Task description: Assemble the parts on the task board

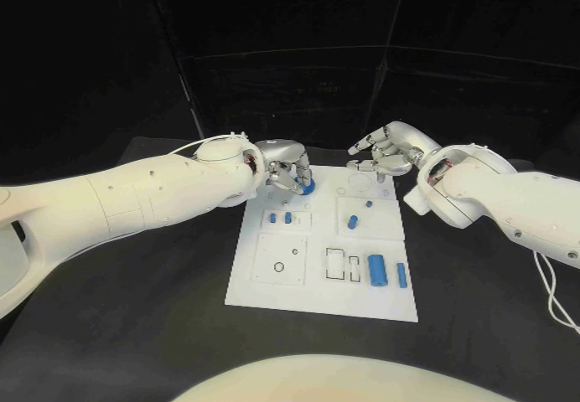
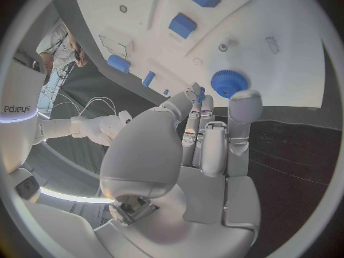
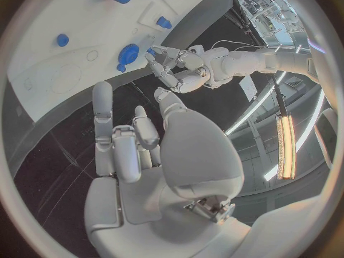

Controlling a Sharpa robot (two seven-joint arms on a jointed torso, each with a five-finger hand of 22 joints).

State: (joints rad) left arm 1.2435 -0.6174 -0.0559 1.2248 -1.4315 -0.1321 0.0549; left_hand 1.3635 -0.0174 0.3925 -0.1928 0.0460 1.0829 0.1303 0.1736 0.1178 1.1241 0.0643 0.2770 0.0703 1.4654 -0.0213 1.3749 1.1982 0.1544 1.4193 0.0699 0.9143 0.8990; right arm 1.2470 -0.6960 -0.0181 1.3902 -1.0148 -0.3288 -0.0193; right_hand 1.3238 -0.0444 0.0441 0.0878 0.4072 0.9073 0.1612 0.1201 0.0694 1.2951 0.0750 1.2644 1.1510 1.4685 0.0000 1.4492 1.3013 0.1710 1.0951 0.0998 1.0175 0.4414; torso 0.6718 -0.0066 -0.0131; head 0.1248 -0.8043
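Observation:
The white task board (image 1: 281, 289) lies in the middle of the black table. A round blue gear-like part (image 1: 306, 187) sits flat at its far left corner. My left hand (image 1: 285, 172) hovers right over that corner, fingers closed, fingertips (image 2: 245, 103) just beside the gear (image 2: 229, 83). My right hand (image 1: 385, 151) hangs above the far right corner of the board, fingers loosely spread and empty. From the right wrist I see my own right hand (image 3: 136, 149), the gear (image 3: 129, 54) and my left hand (image 3: 179, 71) next to it.
Other blue parts rest on the board: two small ones (image 1: 281, 218) on the left, a peg (image 1: 353, 222) in the middle, a cylinder (image 1: 377, 268) and a bar (image 1: 401, 275) at the near right. Empty outlined recesses (image 1: 342, 264) lie between them. Black tabletop (image 1: 145, 318) surrounds the board.

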